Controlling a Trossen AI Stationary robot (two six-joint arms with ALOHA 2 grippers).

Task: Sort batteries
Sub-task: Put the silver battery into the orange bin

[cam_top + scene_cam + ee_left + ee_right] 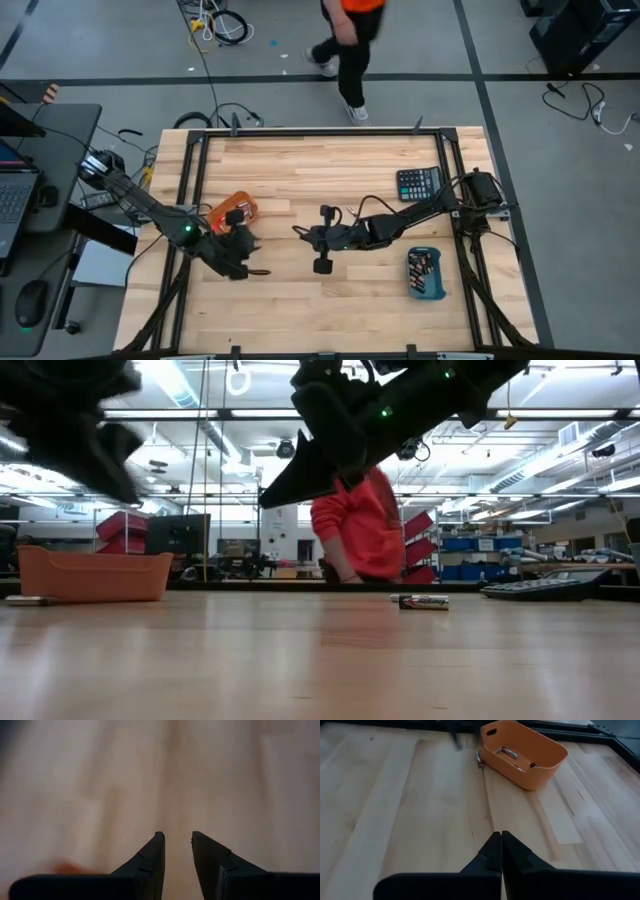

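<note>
An orange tray (522, 752) with batteries (509, 753) in it stands left of the table's middle. One battery (479, 759) lies on the wood beside it. Another battery (420, 601) lies alone on the table. A blue tray (425, 272) with batteries stands at the near right. My right gripper (499, 837) hovers shut above the bare middle of the table, pointing toward the orange tray (232, 212), with nothing between its fingers. My left gripper (176, 837) is open over bare wood, just near of the orange tray, and holds nothing.
A black calculator (418, 183) lies at the far right, beside the right arm. A black frame (300, 133) runs around the table top. A person in an orange top (355, 525) stands beyond the far edge. Bare wood lies between the two trays.
</note>
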